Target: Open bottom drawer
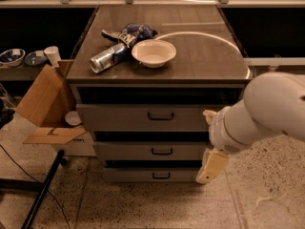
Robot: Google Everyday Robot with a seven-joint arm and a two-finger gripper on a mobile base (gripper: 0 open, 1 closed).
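While bottom drawer point(143, 175) sits closed, pincer point(212, 166) at its right edge, state unclear.

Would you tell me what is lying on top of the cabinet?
A white bowl, a can on its side and a blue bag partly hidden behind them. The gripper hangs low beside the bottom drawer.

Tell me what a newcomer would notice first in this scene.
The bulky white robot arm fills the right foreground, its gripper hanging by the right end of the bottom drawer, which looks shut. Next comes the grey three-drawer cabinet in the centre, with a white bowl and a tipped can on its top. An open cardboard box stands at its left.
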